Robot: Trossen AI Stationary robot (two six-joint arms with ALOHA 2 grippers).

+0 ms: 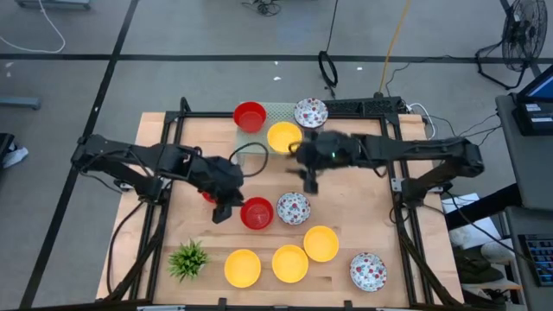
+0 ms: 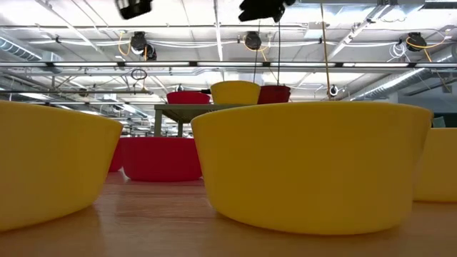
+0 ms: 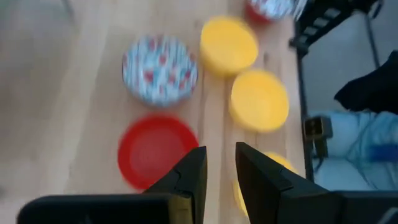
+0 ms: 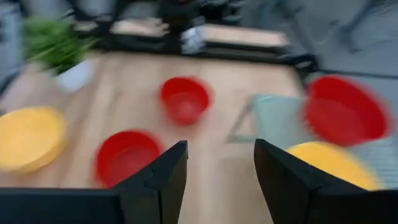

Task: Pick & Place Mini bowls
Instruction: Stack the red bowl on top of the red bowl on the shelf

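Mini bowls stand on the wooden table. On a green mat at the far edge are a red bowl, a yellow bowl and a floral bowl. Mid-table are a red bowl, a floral bowl and a second red bowl, half hidden under my left arm. My left gripper hovers just left of the mid-table red bowl, narrowly open and empty. My right gripper hangs open and empty near the mat.
Three yellow bowls and a floral bowl line the near edge. A spiky green plant sits at the near left corner. Black frame rails border the table. Bare wood lies left of the mat.
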